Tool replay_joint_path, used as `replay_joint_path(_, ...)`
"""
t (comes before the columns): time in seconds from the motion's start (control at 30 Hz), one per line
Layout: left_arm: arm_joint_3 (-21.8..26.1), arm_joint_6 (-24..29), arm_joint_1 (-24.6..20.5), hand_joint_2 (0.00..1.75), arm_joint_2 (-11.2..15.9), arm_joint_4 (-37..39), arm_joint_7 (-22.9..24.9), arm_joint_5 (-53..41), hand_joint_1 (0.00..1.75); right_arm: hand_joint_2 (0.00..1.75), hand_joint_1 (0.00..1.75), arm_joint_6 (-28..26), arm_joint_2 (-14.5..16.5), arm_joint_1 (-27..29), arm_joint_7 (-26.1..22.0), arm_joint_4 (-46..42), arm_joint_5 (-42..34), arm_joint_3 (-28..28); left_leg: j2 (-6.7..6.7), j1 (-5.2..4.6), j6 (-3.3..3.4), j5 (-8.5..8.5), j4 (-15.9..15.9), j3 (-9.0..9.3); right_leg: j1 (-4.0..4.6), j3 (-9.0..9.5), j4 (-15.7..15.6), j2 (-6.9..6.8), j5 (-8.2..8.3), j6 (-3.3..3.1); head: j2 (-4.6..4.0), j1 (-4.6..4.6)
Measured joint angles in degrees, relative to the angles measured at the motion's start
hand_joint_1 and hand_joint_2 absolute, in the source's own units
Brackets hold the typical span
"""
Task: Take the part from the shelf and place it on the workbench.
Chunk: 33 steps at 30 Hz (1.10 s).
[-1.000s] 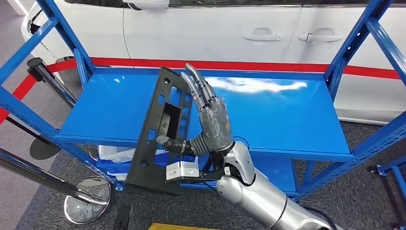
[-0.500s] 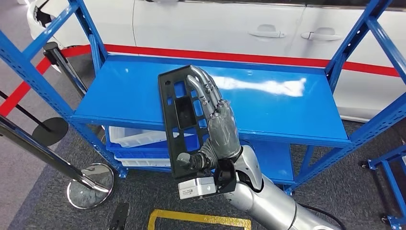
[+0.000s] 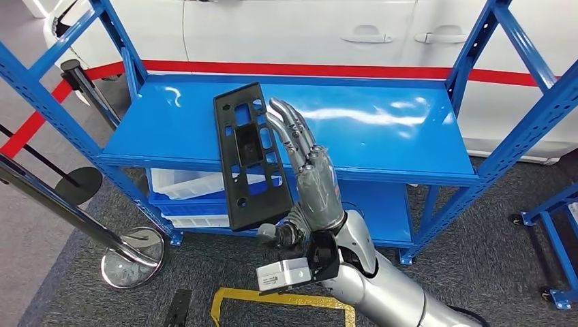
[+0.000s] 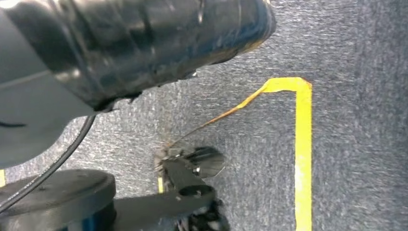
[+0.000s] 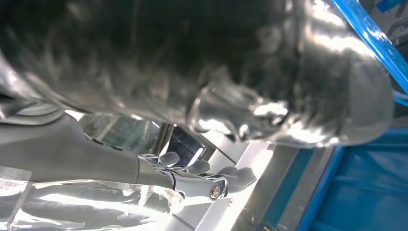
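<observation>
I am holding the part in my right robot hand, clear of the shelf and lifted in front of its front edge, nearer the shelf's left end than its right. The part is a flat, black, elongated panel, roughly rectangular, with rows of small rectangular cut-outs along both long sides, a larger dark recess in the middle and a few round holes near its ends. It is standing nearly upright, leaning a little so that its upper end is tilting toward the shelf's left rear corner, while its lower end is hanging below the blue top level, in front of the white bins sitting on the lower level. My fingers are lying stretched along the panel's right long edge, and my thumb is pressing at its lower end, so the robot hand is clamping the panel between them. In my right wrist view my thumb is looming large and blurred above the fingers. My left wrist view is looking down at grey carpet with yellow tape, and I cannot tell how my left robot hand is set. A white car is standing behind the shelf.
</observation>
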Motion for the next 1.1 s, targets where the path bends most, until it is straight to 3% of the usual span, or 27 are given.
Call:
replay_joint_path(0.03,0.00,-0.01,0.06,0.00,0.01,0.00,0.00,0.02,0.00,0.00,0.00,0.15,-0.01,0.14,0.00,0.00,-0.02,0.01,-0.01,0.01,0.01,-0.15,1.39,-0.17,0.06,-0.27,0.04,0.00,0.16,0.01,0.00,-0.02)
replay_joint_path(0.07,0.00,-0.01,0.12,0.00,0.01,0.00,0.00,0.04,0.00,0.00,0.00,0.34,-0.02,0.24,0.00,0.00,-0.04,0.01,-0.02,-0.01,0.15,0.64,0.79,0.63,0.12,-0.44,0.06,0.01,0.28,0.04,0.00,-0.02)
replay_joint_path(0.17,-0.01,-0.16,0.03,0.00,0.21,0.00,0.01,0.07,0.00,0.00,0.00,0.80,-0.02,0.32,0.01,0.01,0.02,0.03,-0.16,-0.48,1.71,4.81,-10.46,7.70,0.34,-0.55,0.05,0.00,0.44,0.22,0.00,0.06)
replay_joint_path(0.23,-0.03,-0.33,-0.06,0.00,0.40,0.00,0.02,0.07,0.00,0.00,0.00,1.10,-0.03,0.43,0.06,0.02,0.22,0.07,-0.23,-1.01,2.57,5.29,-15.23,10.34,0.19,-0.74,-0.02,-0.06,0.64,0.67,0.00,0.04)
replay_joint_path(0.33,-0.14,-0.44,-0.07,0.00,0.43,0.00,0.08,0.08,0.00,0.00,0.00,2.02,-0.03,0.80,0.10,0.04,0.40,0.24,-0.14,-1.01,2.96,5.60,-16.83,10.89,0.12,-0.82,-0.27,-0.06,0.77,1.54,0.00,0.01)
replay_joint_path(0.37,-0.22,-0.45,-0.12,0.00,0.42,0.00,0.10,0.07,0.00,0.00,0.00,2.38,-0.04,0.90,0.09,0.08,0.41,0.34,-0.07,-0.80,3.15,5.88,-17.46,11.17,0.21,-1.17,0.47,-0.03,0.11,1.78,0.00,0.10)
replay_joint_path(0.4,-0.30,-0.47,-0.18,0.00,0.41,0.00,0.14,0.04,0.00,0.00,0.00,2.72,-0.05,0.99,0.03,0.14,0.41,0.45,0.00,-0.56,3.32,6.14,-18.04,11.43,0.27,-2.01,2.26,0.00,-1.08,2.01,0.00,0.16)
replay_joint_path(0.47,-0.42,-0.50,-0.29,0.00,0.41,0.00,0.21,0.00,0.00,0.00,0.00,3.44,-0.05,1.42,-0.19,0.42,0.24,0.74,0.04,-0.40,3.49,6.32,-18.34,11.52,0.12,-5.32,9.07,0.04,-4.51,2.28,0.00,0.27)
replay_joint_path(0.53,-0.45,-0.50,-0.29,0.00,0.41,0.00,0.24,0.03,0.00,0.00,0.00,4.09,-0.04,2.08,-0.54,0.99,-0.18,1.18,-0.01,-0.32,3.45,6.27,-18.11,11.36,-0.21,-8.41,14.89,0.03,-6.00,2.58,0.00,0.27)
replay_joint_path(0.57,-0.46,-0.51,-0.27,0.00,0.40,0.00,0.24,0.07,0.00,0.00,0.00,4.28,-0.03,2.31,-0.76,1.31,-0.39,1.41,-0.06,-0.22,3.34,6.15,-17.87,11.29,-0.40,-8.68,15.03,0.02,-5.11,2.79,0.00,0.27)
replay_joint_path(0.63,-0.50,-0.56,-0.29,0.00,0.33,0.00,0.24,0.13,0.00,0.00,0.00,4.41,0.02,2.48,-1.15,1.88,-0.65,1.77,-0.19,0.16,2.83,5.63,-16.92,11.09,-0.90,-6.45,9.65,-0.01,-1.13,3.28,0.00,0.28)
replay_joint_path(0.7,-0.63,-0.57,-0.44,0.00,0.28,0.00,0.23,0.09,0.00,0.87,0.00,4.56,0.18,2.46,-1.34,2.39,-0.75,2.05,-0.35,0.25,2.02,4.86,-15.46,10.48,-1.00,-3.75,3.74,0.07,1.10,3.40,0.00,0.39)
replay_joint_path(0.77,-0.86,-0.47,-0.58,0.00,0.29,0.00,0.22,-0.16,0.00,1.75,0.00,5.04,0.41,2.49,-1.43,2.92,-0.94,2.38,-0.43,0.14,1.36,4.60,-14.61,9.79,-0.75,-3.27,2.26,0.23,0.92,2.81,0.00,0.44)
replay_joint_path(0.83,-1.15,-0.32,-0.64,0.87,0.29,0.00,0.12,-0.44,0.00,1.75,0.00,5.61,0.66,2.50,-1.65,3.54,-1.09,2.75,-0.44,0.25,0.99,4.61,-14.43,9.50,-0.74,-3.56,2.21,0.30,1.15,2.01,0.00,0.40)
replay_joint_path(0.9,-1.29,-0.14,-0.73,1.75,0.26,0.00,-0.22,-0.64,0.00,0.87,0.00,5.80,1.01,2.44,-2.13,4.12,-1.09,3.08,-0.43,0.37,0.63,3.18,-12.43,8.55,-0.83,-3.66,2.12,0.25,1.37,1.40,0.00,0.26)
replay_joint_path(0.97,-1.31,0.09,-0.88,1.75,0.20,0.00,-0.71,-0.93,0.00,0.00,0.00,5.71,1.38,2.39,-2.61,4.61,-1.09,3.34,-0.41,0.41,0.28,-0.04,-6.28,5.73,-0.72,-3.79,2.09,0.18,1.50,1.05,0.00,0.09)
replay_joint_path(1.03,-1.33,0.51,-0.93,1.75,0.20,0.00,-1.19,-1.12,0.00,0.00,0.00,5.63,1.56,2.39,-3.03,5.17,-1.34,3.51,-0.40,0.37,0.30,-2.09,-0.11,2.78,-0.37,-3.93,2.09,0.17,1.58,0.86,0.00,0.09)
replay_joint_path(1.07,-1.33,0.73,-0.93,1.75,0.20,0.00,-1.42,-1.15,0.00,0.00,0.00,5.62,1.60,2.40,-3.24,5.43,-1.56,3.52,-0.41,0.27,0.56,-1.72,0.48,2.46,-0.18,-3.95,2.09,0.19,1.61,0.78,0.00,0.09)
replay_joint_path(1.1,-1.33,0.89,-0.94,1.75,0.20,0.00,-1.66,-1.18,0.00,0.00,0.00,5.62,1.65,2.38,-3.40,5.66,-1.76,3.53,-0.44,0.09,1.02,-0.40,-1.05,3.17,0.03,-3.94,2.08,0.23,1.63,0.72,0.00,0.09)
